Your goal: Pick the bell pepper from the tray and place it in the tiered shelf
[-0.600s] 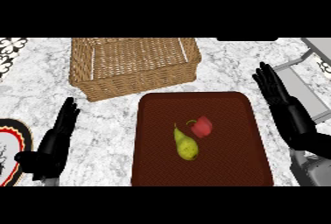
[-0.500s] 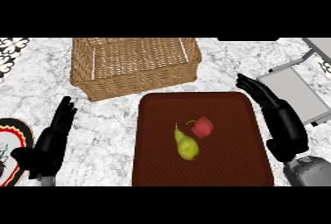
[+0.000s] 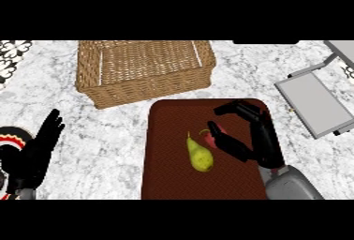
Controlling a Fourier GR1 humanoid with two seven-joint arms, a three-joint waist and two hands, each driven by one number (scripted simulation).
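At the left edge of the frame, a round plate with a red, black and white pattern [image 3: 8, 140] is cut off by the border. Just beside it, the black left hand [image 3: 33, 157] is seen at the lower left, its fingers [image 3: 52, 123] straight and pointing up the frame, holding nothing. Both are set on a white and grey marbled surface [image 3: 110, 136].

In the upper middle, a rectangular woven wicker basket [image 3: 152, 89], light brown and open at the top, is placed just above a dark brown rectangular tray with rounded corners and a finely textured face [image 3: 173, 178]. The two are near each other but apart.

On the tray, a smooth yellow-green pear [image 3: 200, 157] lies with its narrow end toward the top of the frame. Just right of it and slightly higher, the small red bell pepper [image 3: 213, 139] is found on the tray's middle, partly covered by the thumb of the black right hand [image 3: 259, 140]. This hand is arched over the tray's right half. Its fingers [image 3: 239, 110] are bent at the tips and spread well away from the thumb, and the pepper is not enclosed by them.

At the right, a flat grey metal tiered shelf [image 3: 314, 101] is seen, tilted in the frame and well apart from the tray.
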